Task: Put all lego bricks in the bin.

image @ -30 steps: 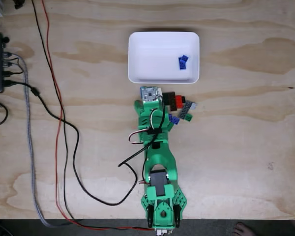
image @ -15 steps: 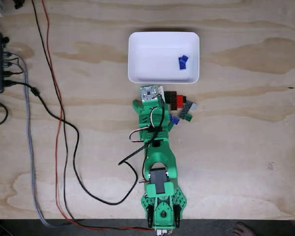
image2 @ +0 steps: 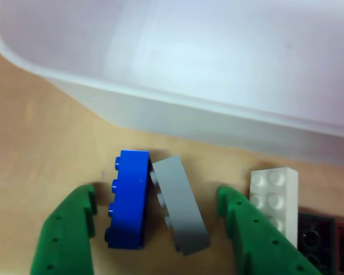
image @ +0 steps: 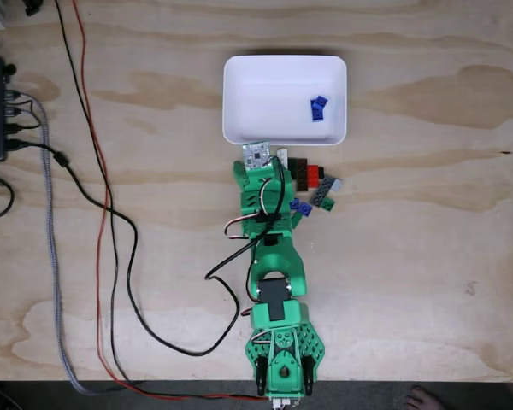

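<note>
The green two-finger jaws [image2: 155,229] stand spread, straddling a blue studded plastic brick [image2: 128,200] and a grey plastic brick [image2: 179,206] lying on the desk just short of the shallow white plastic bin [image2: 218,74], which already holds small blue pieces [image: 318,107]. The step looks like a pickup: lower, close, lift over the rim. The desk is bare plywood [image: 427,256], with cables [image: 103,196] at the fixed view's left

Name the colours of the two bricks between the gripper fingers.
Blue brick and grey brick, clearest in the other view.
</note>
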`<action>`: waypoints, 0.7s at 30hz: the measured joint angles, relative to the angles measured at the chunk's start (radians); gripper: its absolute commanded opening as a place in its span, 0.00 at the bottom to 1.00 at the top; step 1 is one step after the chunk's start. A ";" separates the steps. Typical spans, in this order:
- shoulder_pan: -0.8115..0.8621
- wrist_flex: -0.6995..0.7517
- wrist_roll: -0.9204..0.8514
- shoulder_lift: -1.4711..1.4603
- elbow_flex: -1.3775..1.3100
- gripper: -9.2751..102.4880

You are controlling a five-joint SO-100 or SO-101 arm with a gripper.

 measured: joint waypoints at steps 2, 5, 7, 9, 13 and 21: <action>-0.003 0.002 0.006 0.002 0.002 0.08; -0.028 0.066 0.017 0.049 0.009 0.08; -0.040 0.123 0.038 0.103 0.028 0.08; -0.057 0.156 0.054 0.138 0.032 0.08; -0.089 0.264 0.127 0.247 0.074 0.08; -0.126 0.641 0.259 0.873 -0.020 0.08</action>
